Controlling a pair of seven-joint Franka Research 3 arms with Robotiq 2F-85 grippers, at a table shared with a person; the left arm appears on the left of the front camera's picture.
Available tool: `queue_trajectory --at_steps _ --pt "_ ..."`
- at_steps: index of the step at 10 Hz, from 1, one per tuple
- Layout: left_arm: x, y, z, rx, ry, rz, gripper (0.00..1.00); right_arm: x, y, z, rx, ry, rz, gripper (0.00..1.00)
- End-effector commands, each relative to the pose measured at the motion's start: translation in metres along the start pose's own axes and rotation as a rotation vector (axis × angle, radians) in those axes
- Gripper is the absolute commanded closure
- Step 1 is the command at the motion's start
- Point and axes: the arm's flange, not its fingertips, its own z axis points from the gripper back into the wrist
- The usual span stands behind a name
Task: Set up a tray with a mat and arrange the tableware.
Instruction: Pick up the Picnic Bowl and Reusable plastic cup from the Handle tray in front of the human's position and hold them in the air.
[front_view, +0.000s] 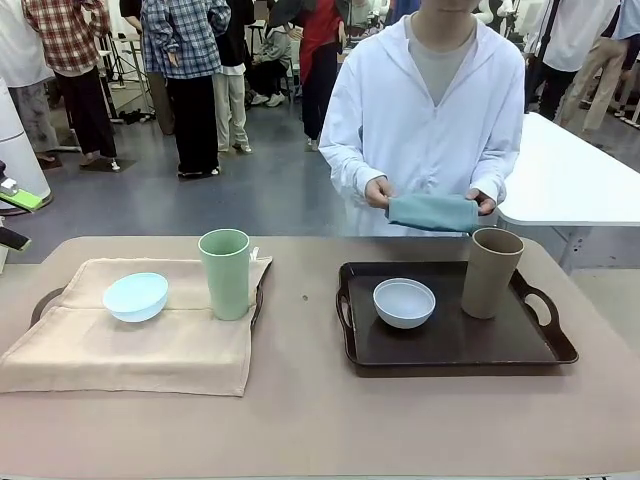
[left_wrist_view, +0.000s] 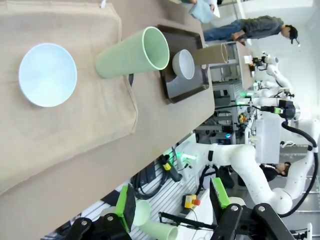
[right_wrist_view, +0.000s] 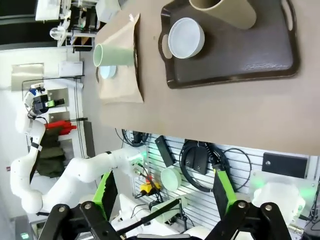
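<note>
**Left gripper** (left_wrist_view: 172, 200): fingers parted to a moderate gap, nothing between the green pads. Hangs off the near side of the brown table (front_view: 320, 420), well apart from all tableware.

**Right gripper** (right_wrist_view: 165, 195): fingers spread wide, empty. Likewise well back from the table.

**Left half of table:** beige cloth mat (front_view: 130, 345) draped over a dark tray, with one handle (front_view: 45, 300) exposed.
- On the mat: light blue round bowl (front_view: 135, 296).
- Just beside it, toward the middle: pale green tall tumbler (front_view: 225, 273), upright, mouth up.
- Judged complete.

**Right half of table:** dark brown rectangular tray with two handles (front_view: 450, 345), no mat on it. Directly on the bare tray:
- whitish-grey round bowl (front_view: 404, 302), left of centre;
- tan-brown tall tumbler (front_view: 491, 272), near the far right corner, upright, long axis vertical.

**Beyond the far edge of that tray:** folded teal cloth (front_view: 432, 212), gripped at one end by a hand of the person (front_view: 379, 192) and at the other by the second hand (front_view: 484, 203), clear of the tray.

**Governing relation:** bowl and tumbler occupy the place meant for the teal cloth.
- Probably calls for lifting both clear first.
- Seen from the right wrist, both lie ahead of the fingers, across the near table edge.
- Right arm judged nearer; reaching with the left means crossing the middle.
- Take the tumbler from the side, across its vertical axis, and take the bowl by its rim.
- Risk: tipping the tall tumbler.
</note>
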Motion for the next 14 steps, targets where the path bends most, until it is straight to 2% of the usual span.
queue_trajectory --at_steps 1,3,4,5,6,9,11,12,14 --pt "0.000 0.001 -0.001 -0.002 -0.001 0.001 0.21 0.006 -0.005 -0.014 0.103 0.086 0.042 0.00" --pt "-0.005 0.021 0.023 -0.132 -0.002 0.046 0.21 0.013 -0.059 0.031 0.372 0.127 0.030 0.00" --pt "-0.009 0.031 0.037 -0.184 0.011 0.063 0.21 0.012 -0.082 0.053 0.462 0.152 0.038 0.00" --pt "-0.021 0.048 0.057 -0.293 0.042 0.079 0.21 0.013 -0.099 0.069 0.536 0.158 0.032 0.00" --pt "-0.029 0.061 0.067 -0.345 0.030 0.094 0.21 0.015 -0.117 0.085 0.581 0.171 0.015 0.00" --pt "-0.032 0.081 0.095 -0.427 -0.005 0.146 0.21 0.015 -0.146 0.096 0.669 0.164 -0.010 0.00" --pt "-0.020 0.071 0.081 -0.401 0.026 0.150 0.21 0.016 -0.145 0.086 0.623 0.159 -0.072 0.00" --pt "-0.041 0.084 0.093 -0.411 0.001 0.160 0.21 0.013 -0.146 0.087 0.649 0.171 -0.021 0.00" --pt "-0.041 0.084 0.093 -0.411 0.001 0.160 0.21 0.013 -0.146 0.087 0.649 0.171 -0.021 0.00"
